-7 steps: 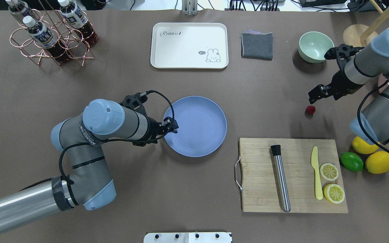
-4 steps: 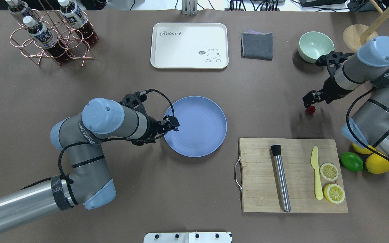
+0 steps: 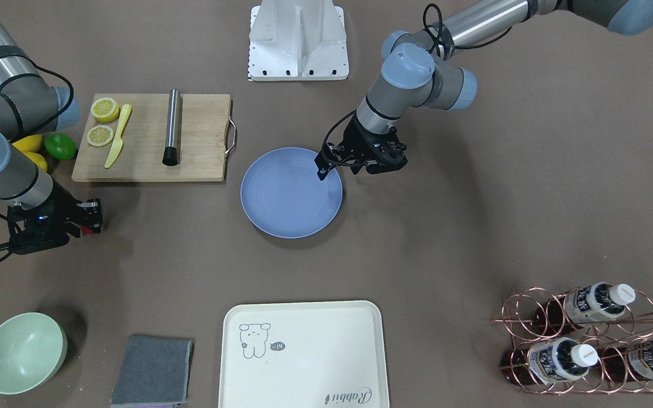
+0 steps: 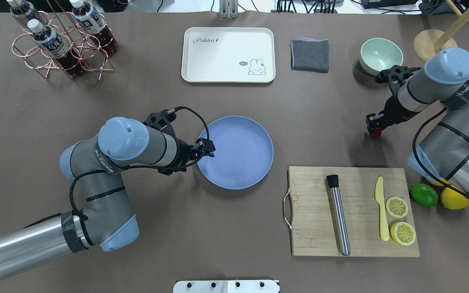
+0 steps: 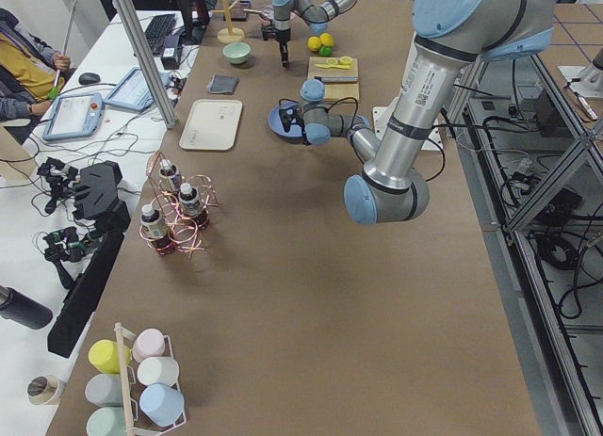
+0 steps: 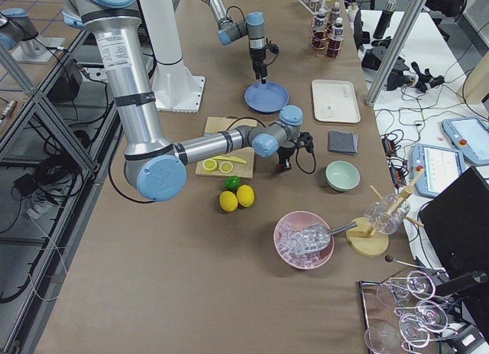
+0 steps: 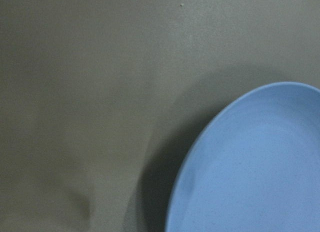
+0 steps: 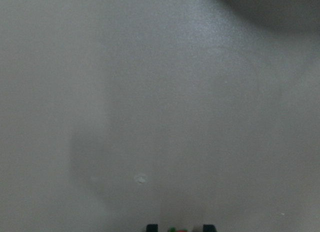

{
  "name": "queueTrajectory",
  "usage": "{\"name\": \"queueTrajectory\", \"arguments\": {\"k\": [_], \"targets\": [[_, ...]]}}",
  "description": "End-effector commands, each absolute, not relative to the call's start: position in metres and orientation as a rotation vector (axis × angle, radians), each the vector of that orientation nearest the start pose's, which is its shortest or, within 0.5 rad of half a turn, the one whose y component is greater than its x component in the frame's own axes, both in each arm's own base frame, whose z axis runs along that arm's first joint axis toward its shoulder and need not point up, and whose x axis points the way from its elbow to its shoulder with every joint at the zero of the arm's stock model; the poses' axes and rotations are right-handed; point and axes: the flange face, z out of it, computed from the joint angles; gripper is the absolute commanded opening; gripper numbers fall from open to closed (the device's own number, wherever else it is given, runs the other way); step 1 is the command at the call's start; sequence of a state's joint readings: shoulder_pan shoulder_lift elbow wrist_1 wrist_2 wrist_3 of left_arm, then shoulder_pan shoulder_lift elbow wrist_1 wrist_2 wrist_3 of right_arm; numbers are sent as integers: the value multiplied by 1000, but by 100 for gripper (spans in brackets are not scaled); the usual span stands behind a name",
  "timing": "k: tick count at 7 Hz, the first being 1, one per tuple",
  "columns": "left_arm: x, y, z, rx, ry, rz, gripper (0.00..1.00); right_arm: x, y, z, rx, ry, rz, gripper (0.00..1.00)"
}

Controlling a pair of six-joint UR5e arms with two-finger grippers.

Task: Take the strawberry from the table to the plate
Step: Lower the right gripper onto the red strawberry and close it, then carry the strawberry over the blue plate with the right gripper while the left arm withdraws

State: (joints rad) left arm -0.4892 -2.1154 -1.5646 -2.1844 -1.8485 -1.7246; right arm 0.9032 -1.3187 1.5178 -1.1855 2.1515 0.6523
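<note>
Overhead exterior view: the right gripper [image 4: 374, 127] stands low over the table [image 4: 320, 122], with the strawberry [image 4: 376, 133] at its fingertips, one finger on each side. Whether they pinch it I cannot tell. The plate [image 4: 242, 167] lies well apart from this gripper, beneath the left gripper [image 4: 207, 149], whose finger spread is also unclear.

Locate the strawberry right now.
Overhead view, right side: the strawberry sits on the table just beneath the right gripper, between the green bowl and the cutting board.
</note>
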Motion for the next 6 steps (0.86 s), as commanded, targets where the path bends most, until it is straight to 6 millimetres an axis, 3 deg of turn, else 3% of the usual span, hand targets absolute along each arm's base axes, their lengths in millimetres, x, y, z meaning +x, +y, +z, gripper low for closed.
{"name": "queueTrajectory", "arguments": {"k": [1,2,3,4,6], "targets": [[553,-417,273,-52,1178,-413,97,-321,-532,495,116,-813,-189,0],[551,-420,272,-49,1179,-417,97,-320,-532,471,138,-835,-198,0],[544,-424,268,-40,1189,-424,97,-318,-538,426,132,-862,-195,0],[523,-433,270,-20,1195,-437,97,-332,-549,369,116,-863,-142,0],[459,-461,321,86,1130,-296,97,-426,-529,278,106,-898,-33,0]]}}
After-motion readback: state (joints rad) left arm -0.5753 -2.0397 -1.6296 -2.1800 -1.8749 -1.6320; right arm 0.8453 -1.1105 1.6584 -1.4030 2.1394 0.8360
